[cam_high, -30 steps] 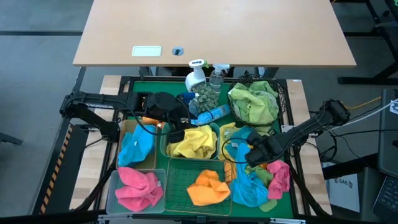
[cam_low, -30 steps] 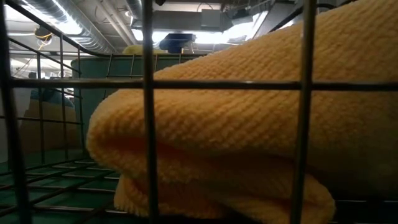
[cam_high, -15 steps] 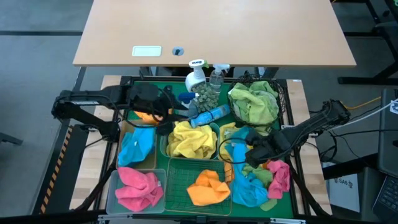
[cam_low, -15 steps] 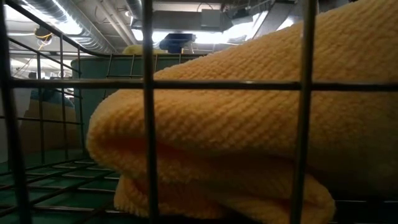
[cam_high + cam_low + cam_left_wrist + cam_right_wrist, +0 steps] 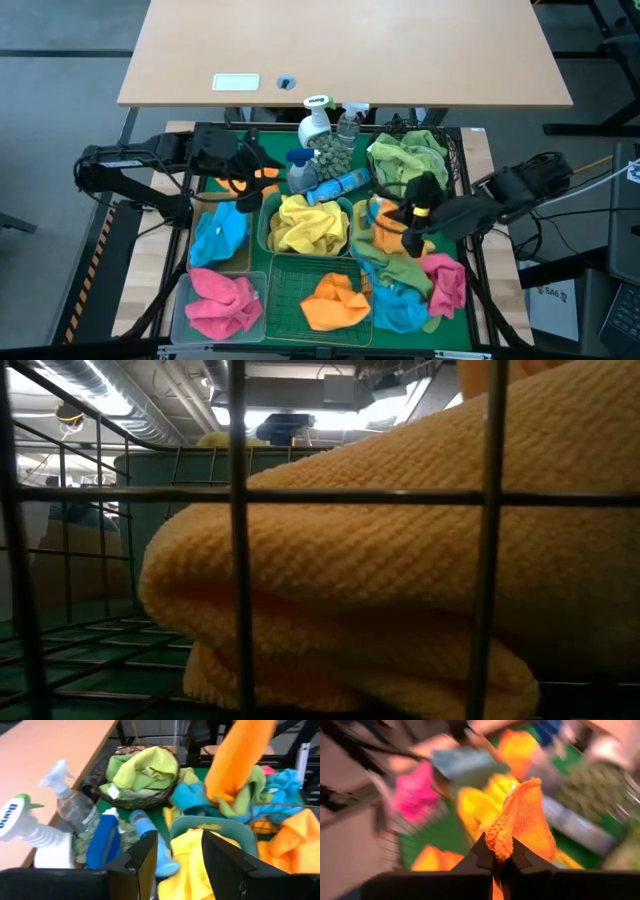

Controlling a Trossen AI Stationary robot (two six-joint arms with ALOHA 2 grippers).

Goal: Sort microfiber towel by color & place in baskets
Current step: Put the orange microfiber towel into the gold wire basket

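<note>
Lifted orange towel (image 5: 522, 822) in right claw (image 5: 501, 862)

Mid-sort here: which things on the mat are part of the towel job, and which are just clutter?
Job: orange towel pinched in right gripper; yellow towels in teal tub; green wire basket; pink towel; left gripper, empty.
Clutter: spray bottles; blue bottle.

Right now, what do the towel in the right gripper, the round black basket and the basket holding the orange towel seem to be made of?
The orange towel pinched in the right gripper looks like soft, matte microfiber: nubby pile, limp drape. The round black basket appears to be dark wire mesh, with fine openwork sides. The green basket holding the folded orange towel looks like coated wire, probably metal: a smooth, thin-barred grid.
</note>
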